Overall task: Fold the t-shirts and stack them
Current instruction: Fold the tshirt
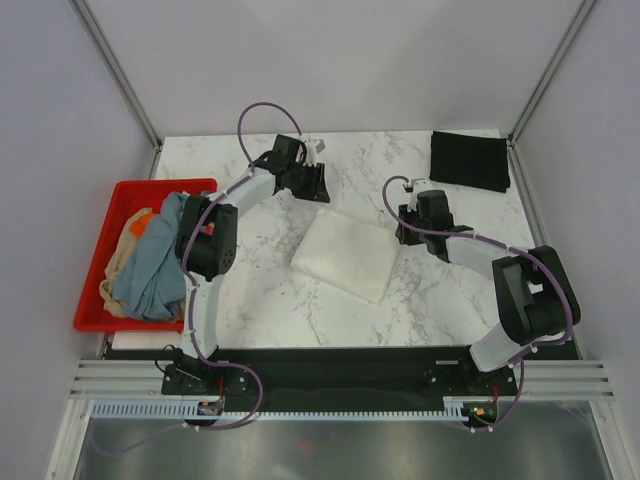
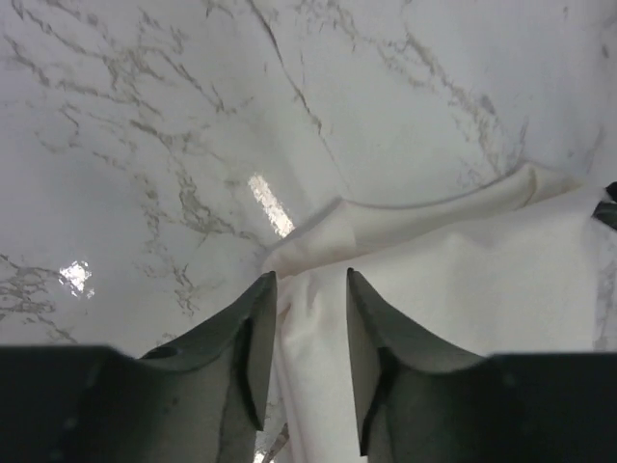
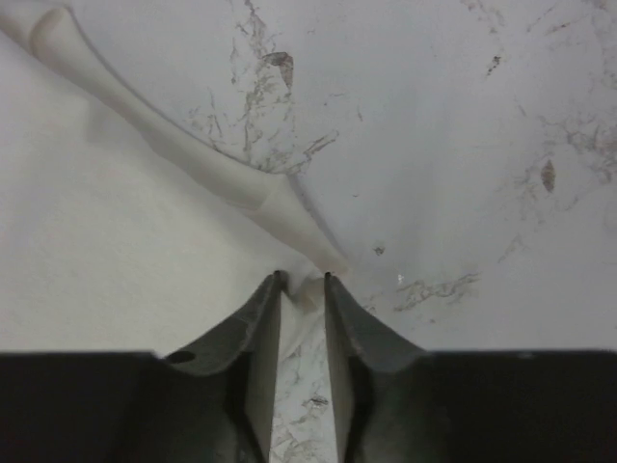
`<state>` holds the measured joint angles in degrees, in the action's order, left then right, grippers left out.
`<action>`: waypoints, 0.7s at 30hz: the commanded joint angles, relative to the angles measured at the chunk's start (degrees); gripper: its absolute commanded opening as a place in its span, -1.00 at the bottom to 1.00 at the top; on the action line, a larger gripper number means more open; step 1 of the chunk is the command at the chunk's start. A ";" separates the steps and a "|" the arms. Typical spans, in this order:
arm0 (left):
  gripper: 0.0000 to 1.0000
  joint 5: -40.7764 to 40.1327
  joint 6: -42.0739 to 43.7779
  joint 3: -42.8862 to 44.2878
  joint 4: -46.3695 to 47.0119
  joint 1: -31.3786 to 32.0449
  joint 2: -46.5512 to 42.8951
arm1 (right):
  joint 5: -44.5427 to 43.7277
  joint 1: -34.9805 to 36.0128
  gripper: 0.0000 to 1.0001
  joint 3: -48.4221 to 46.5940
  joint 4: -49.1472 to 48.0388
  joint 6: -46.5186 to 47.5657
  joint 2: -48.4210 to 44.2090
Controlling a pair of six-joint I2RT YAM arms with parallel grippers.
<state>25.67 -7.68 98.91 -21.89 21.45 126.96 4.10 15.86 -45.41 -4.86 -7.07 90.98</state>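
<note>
Top external view is showing us the white shirt (image 1: pixel 345 258) lying folded into a rectangle in the middle of the table (image 1: pixel 250 300), with an arm at each of two corners. We are reading the left gripper (image 2: pixel 310 275) as spread, its jaws over one corner without pinching it. The right gripper (image 3: pixel 304 277) is parted only narrowly, the other corner lying loose at its tips. We are judging that both are opening there so the fold can settle flat. The black shirt (image 1: pixel 470 160) is lying folded at the far right corner, probably as the stack's base. We are counting two folded shirts on the table, one red crate (image 1: pixel 160 186), and three heaped inside it: a grey-blue shirt (image 1: pixel 160 265), an orange shirt (image 1: pixel 150 222) and a tan shirt (image 1: pixel 118 262).
</note>
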 commanded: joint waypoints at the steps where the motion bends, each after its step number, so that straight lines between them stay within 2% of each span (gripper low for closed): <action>1: -0.10 2.27 -3.83 4.88 2.73 -0.18 -0.92 | -4.89 -0.30 -0.28 -3.11 1.52 -4.17 0.43; 2: 0.03 3.06 -4.44 4.80 2.73 -0.44 -1.79 | -4.89 -0.30 -0.16 -3.19 2.48 -5.22 -0.10; 3: 0.06 2.90 -4.53 4.62 2.64 -0.53 -3.80 | -4.98 -0.30 0.00 -3.20 2.93 -7.58 -2.01; 6: 0.11 1.14 -5.23 1.29 2.11 -0.80 -8.73 | -5.33 -0.39 0.16 -2.85 4.68 -11.90 -5.89; 7: 0.11 0.27 -5.41 -0.11 2.03 -0.80 -12.48 | -4.20 -0.39 0.31 -2.84 4.69 -14.18 -6.51; 10: 0.12 -1.59 -8.57 -7.84 1.94 -0.62 -18.13 | -1.12 -0.39 0.40 -2.32 6.25 -16.74 -7.05; 14: 0.12 -3.08 -13.13 -20.30 1.94 1.30 -25.69 | -3.30 -1.00 0.39 -2.76 7.41 -19.12 -3.89; 17: 0.13 -3.69 -14.55 -26.11 2.11 3.06 -27.28 | -1.57 -2.76 0.29 -1.79 5.40 -20.35 -0.91; 20: 0.14 -6.50 -14.64 -29.81 2.29 4.03 -27.20 | -0.41 -4.17 0.07 -0.13 1.18 -20.35 1.65; 21: 0.14 -6.68 -14.82 -30.44 2.46 4.04 -26.77 | -0.15 -4.69 -0.15 0.58 0.30 -20.26 2.35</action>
<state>22.28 -19.38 71.55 -19.59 25.02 99.72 2.59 12.45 -46.17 -0.34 -25.43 91.31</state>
